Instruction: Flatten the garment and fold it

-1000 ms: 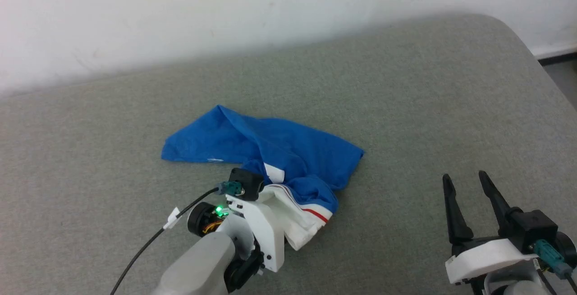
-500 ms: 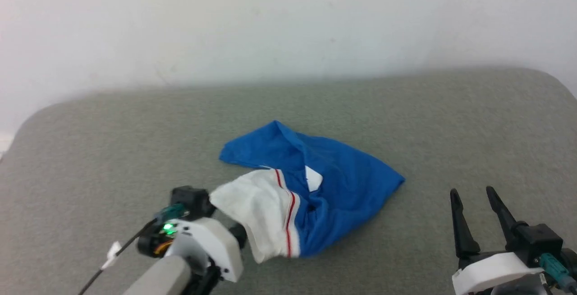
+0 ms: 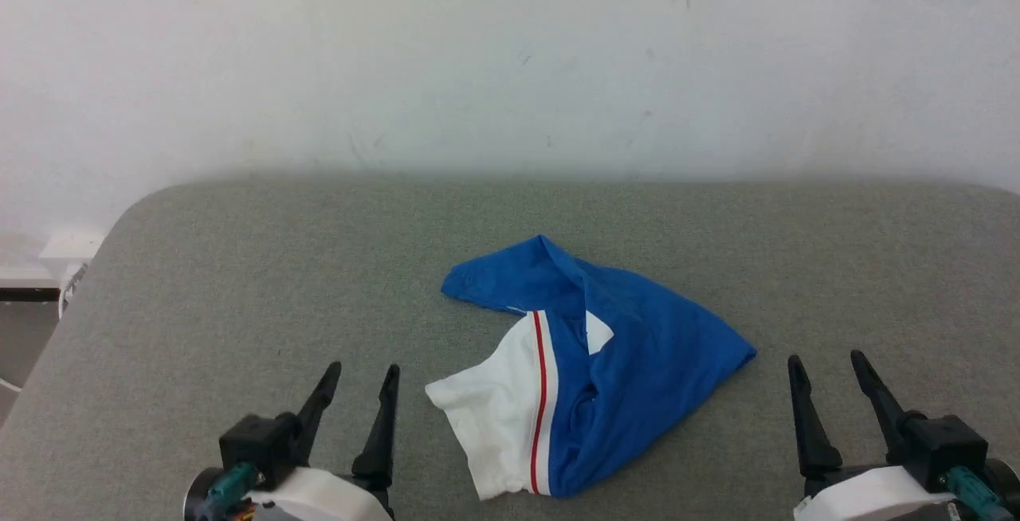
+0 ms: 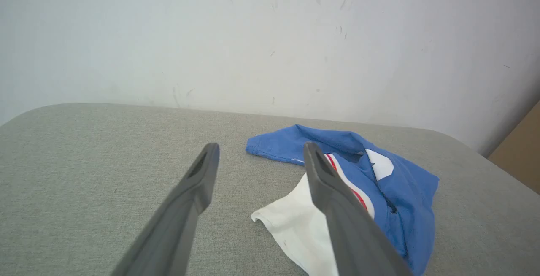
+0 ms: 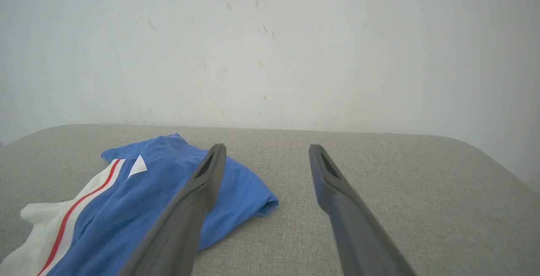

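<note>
Grey fabric covers the worktop [image 3: 239,266], which has rounded corners and stands against a scuffed white wall [image 3: 510,51].

**Head view.** The royal-blue jersey [image 3: 637,362] lies crumpled near the middle of the worktop, bunched into a rough wedge and neither flat nor folded. One white sleeve [image 3: 486,417] spreads toward the near left, bordered by a red stripe [image 3: 539,393] with white beside it. A small white patch shows on the blue cloth just right of the sleeve's upper end. The left tool [image 3: 363,367] sits at the lower left with its fingers parted and nothing between them; its nearer finger is just beside the sleeve edge but apart from it. The right tool [image 3: 824,357] sits at the lower right, likewise spread and empty, near the jersey's right corner and clear of it.

**Left wrist view.** The left tool [image 3: 363,367] [image 4: 261,145] points along the worktop [image 4: 84,149] toward the wall [image 4: 211,35], fingers wide apart and gripping nothing. The jersey [image 4: 405,191] lies to the right, partly hidden behind the right-hand finger, with its sleeve [image 4: 291,221] nearest.

**Right wrist view.** The right tool [image 5: 266,145] is open and empty above bare worktop [image 5: 400,183]. The jersey [image 5: 139,191] lies to the left, partly behind the left-hand finger.
</note>
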Available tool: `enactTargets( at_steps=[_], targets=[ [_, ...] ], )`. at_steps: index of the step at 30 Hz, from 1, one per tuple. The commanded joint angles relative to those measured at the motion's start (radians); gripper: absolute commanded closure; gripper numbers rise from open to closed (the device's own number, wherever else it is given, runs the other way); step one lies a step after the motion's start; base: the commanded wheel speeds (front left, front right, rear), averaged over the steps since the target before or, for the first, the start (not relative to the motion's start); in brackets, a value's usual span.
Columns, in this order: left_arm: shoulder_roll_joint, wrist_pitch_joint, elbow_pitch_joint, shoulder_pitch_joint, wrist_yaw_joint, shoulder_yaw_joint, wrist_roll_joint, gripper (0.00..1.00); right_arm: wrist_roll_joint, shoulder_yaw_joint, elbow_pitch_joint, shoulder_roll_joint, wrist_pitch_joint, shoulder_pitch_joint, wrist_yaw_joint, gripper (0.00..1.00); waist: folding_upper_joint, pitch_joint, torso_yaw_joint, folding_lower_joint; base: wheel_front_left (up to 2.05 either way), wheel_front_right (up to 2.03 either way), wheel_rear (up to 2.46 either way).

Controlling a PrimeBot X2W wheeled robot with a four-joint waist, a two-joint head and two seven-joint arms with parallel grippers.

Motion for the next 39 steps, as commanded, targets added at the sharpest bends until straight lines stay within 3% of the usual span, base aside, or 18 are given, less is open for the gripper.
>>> enactTargets(
  at_steps=[1, 10, 22, 31, 37, 38, 39],
  targets=[
    [-0.014, -0.005, -0.014, 0.026, 0.005, 0.016, 0.024, 0.00, 0.002, 0.004, -0.006, 0.002, 0.004, 0.009, -0.001, 0.00, 0.0000, -0.001, 0.002, 0.0002, 0.00, 0.00, 0.00],
    [-0.034, 0.032, 0.049, 0.070, -0.014, -0.022, 0.111, 0.00, -0.003, 0.025, -0.018, 0.002, 0.017, 0.005, -0.001, 0.00, 0.0000, 0.024, -0.023, 0.0002, 0.00, 0.00, 0.00],
    [-0.019, 0.476, 0.076, -0.162, -0.007, -0.113, 0.124, 0.00, -0.005, 0.028, -0.043, 0.002, 0.019, -0.032, -0.001, 0.00, 0.0000, 0.156, -0.074, 0.0002, 0.00, 0.00, 0.00],
    [0.018, 0.682, 0.142, -0.305, 0.004, -0.149, 0.169, 0.00, -0.001, 0.035, -0.039, 0.002, 0.011, -0.070, -0.001, 0.00, 0.0000, 0.228, -0.111, 0.0002, 0.00, 0.00, 0.00],
    [0.025, 0.793, 0.189, -0.323, -0.033, -0.160, 0.119, 0.00, 0.002, 0.034, -0.037, 0.002, 0.006, -0.087, -0.001, 0.00, 0.0000, 0.260, -0.120, 0.0002, 0.00, 0.00, 0.00],
    [0.024, 0.801, 0.192, -0.321, -0.036, -0.159, 0.110, 0.30, 0.002, 0.034, -0.036, 0.002, 0.005, -0.089, -0.001, 0.00, 0.0000, 0.262, -0.120, 0.0002, 0.00, 0.00, 0.00],
    [0.024, 0.802, 0.193, -0.321, -0.038, -0.157, 0.106, 0.89, 0.002, 0.034, -0.034, 0.002, 0.004, -0.090, -0.001, 0.00, 0.0000, 0.264, -0.119, 0.0002, 0.00, 0.00, 0.00]
  ],
)
